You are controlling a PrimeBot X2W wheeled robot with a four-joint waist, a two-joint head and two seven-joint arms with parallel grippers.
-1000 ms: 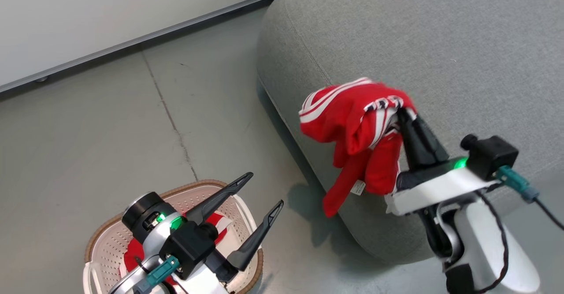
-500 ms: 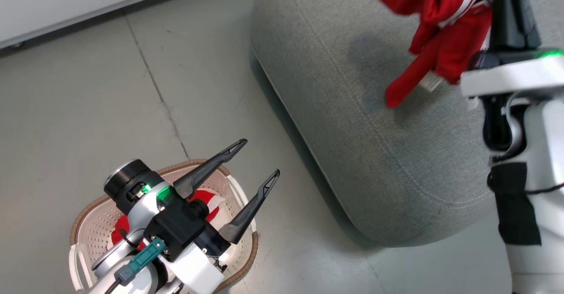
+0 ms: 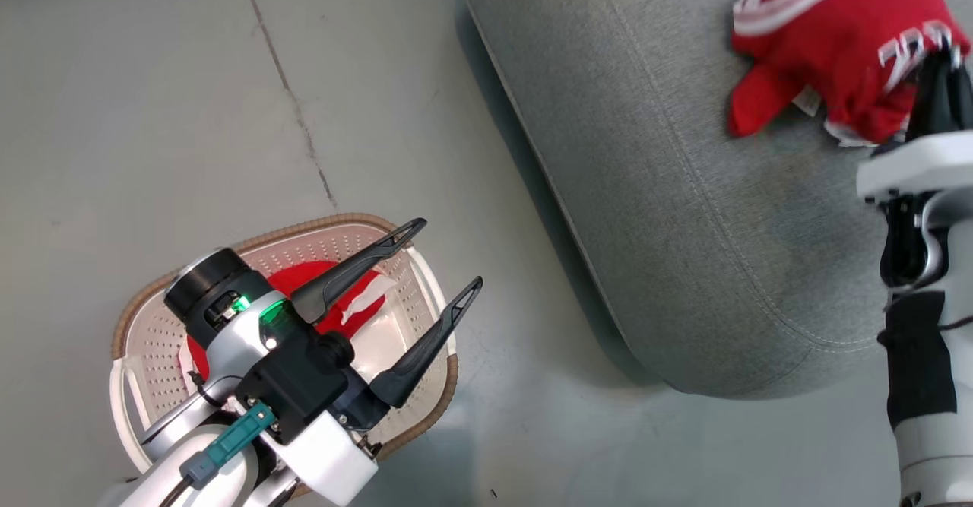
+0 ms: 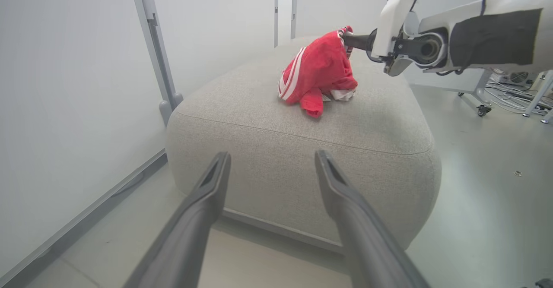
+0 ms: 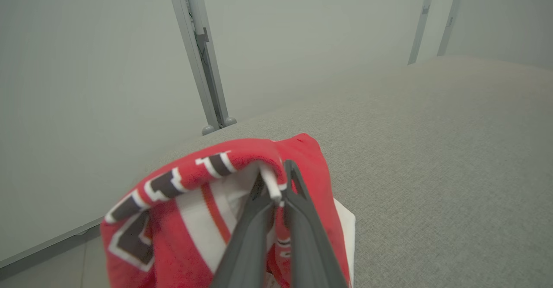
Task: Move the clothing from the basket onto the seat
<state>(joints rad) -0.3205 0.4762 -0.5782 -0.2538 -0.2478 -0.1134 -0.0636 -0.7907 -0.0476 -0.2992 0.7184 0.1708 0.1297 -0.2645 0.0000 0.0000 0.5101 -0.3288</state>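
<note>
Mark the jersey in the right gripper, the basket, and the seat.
jersey (image 3: 828, 43): head view, on the red cloth below the white stripes.
basket (image 3: 152, 343): head view, on its perforated cream inner wall.
seat (image 3: 684, 188): head view, on bare grey fabric beside the stitched seam.
</note>
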